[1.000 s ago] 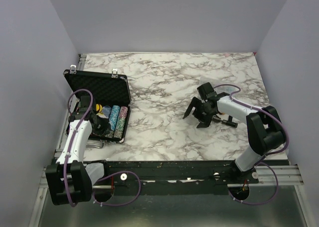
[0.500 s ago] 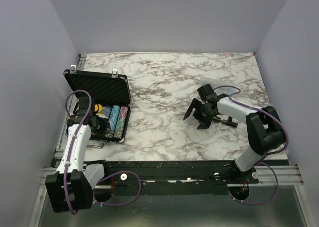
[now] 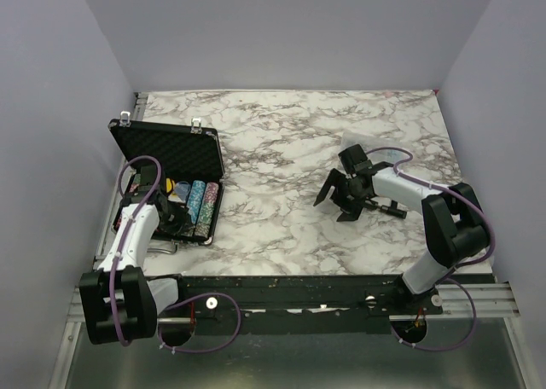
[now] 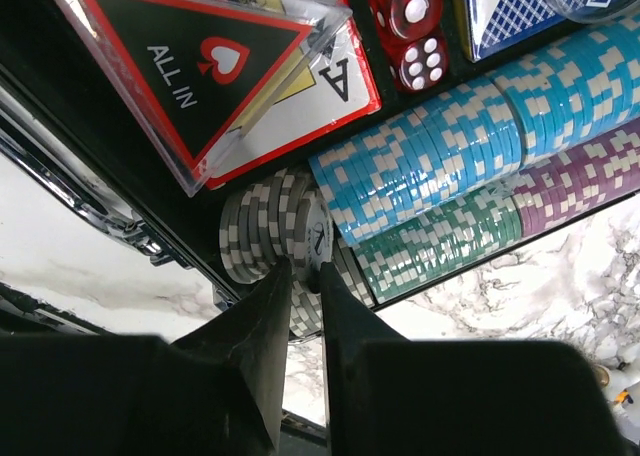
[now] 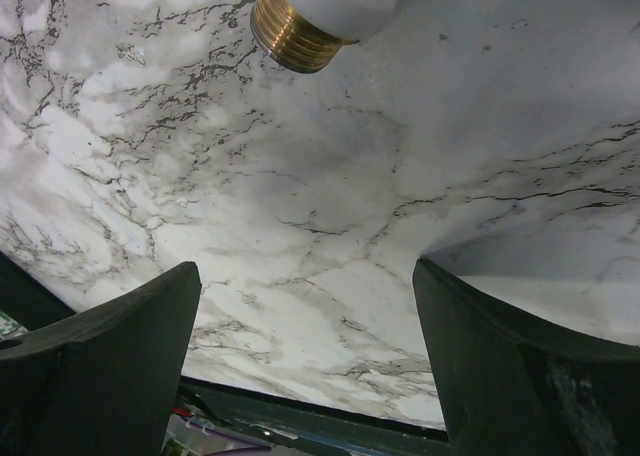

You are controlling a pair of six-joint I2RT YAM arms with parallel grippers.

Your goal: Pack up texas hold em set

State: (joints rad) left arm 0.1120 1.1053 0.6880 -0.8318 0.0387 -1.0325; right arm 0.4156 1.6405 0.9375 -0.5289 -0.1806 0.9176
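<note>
The black case (image 3: 171, 148) lies open at the table's left, its lid up at the back. In the left wrist view it holds rows of blue (image 4: 430, 166), green (image 4: 440, 241) and purple chips (image 4: 580, 181), red dice (image 4: 410, 26), a red card box (image 4: 330, 91) and a clear "ALL IN" triangle (image 4: 200, 66). My left gripper (image 4: 305, 276) is over the case's near end (image 3: 175, 211). Its jaws are nearly together on a few grey chips (image 4: 262, 231) at the end of the grey row. My right gripper (image 3: 331, 203) is open and empty over bare marble (image 5: 310, 306).
A white part with a brass collar (image 5: 310, 16) shows at the top of the right wrist view. The case's chrome edge (image 4: 70, 191) and the table's near edge lie under my left wrist. Purple walls close in the table on three sides.
My left arm shifted a little left and toward the front, then returned over the case's near end. The right arm has not moved.
</note>
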